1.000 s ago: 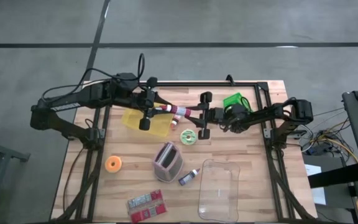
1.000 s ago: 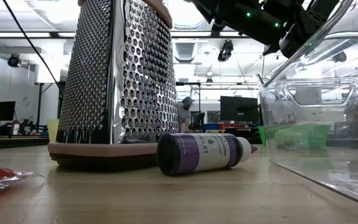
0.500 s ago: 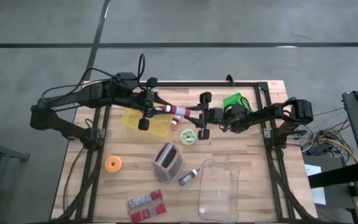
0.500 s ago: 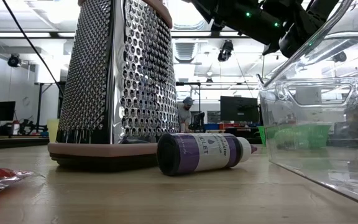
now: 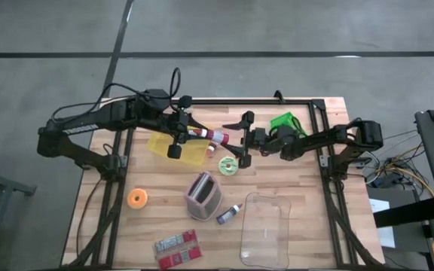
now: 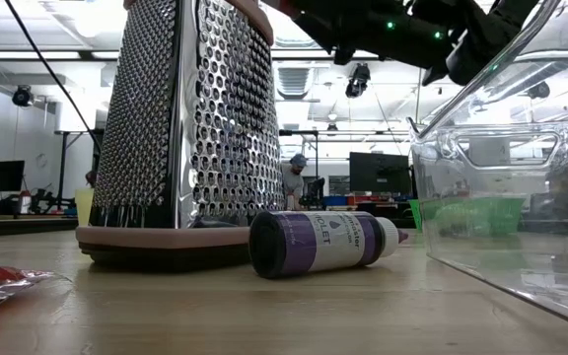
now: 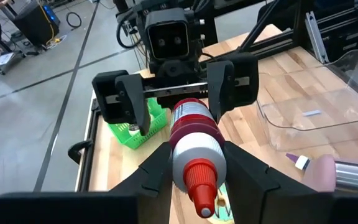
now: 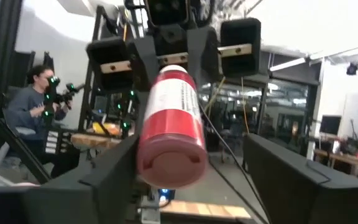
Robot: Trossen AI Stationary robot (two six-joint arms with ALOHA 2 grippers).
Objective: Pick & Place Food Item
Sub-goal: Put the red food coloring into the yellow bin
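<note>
Two end effectors: left (image 5: 184, 129) grips bottle (image 5: 215, 136), right (image 5: 242, 139) open.

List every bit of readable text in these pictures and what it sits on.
"CLET": the only legible letters, purple on white, on the purple dropper bottle lying by the grater.
Red-and-white bottle held in the left gripper: label print too blurred to read.
Red packet: print too small to read.
Nothing else legible.

My wooden bench (image 5: 292, 177) stands on a grey concrete floor (image 5: 224, 45) crossed by dark seams. Beyond it, the room runs deep under bright ceiling lights (image 6: 314, 30), with dark monitors (image 6: 378, 173) on far desks and a person (image 8: 33, 109) seated off to one side.
</note>
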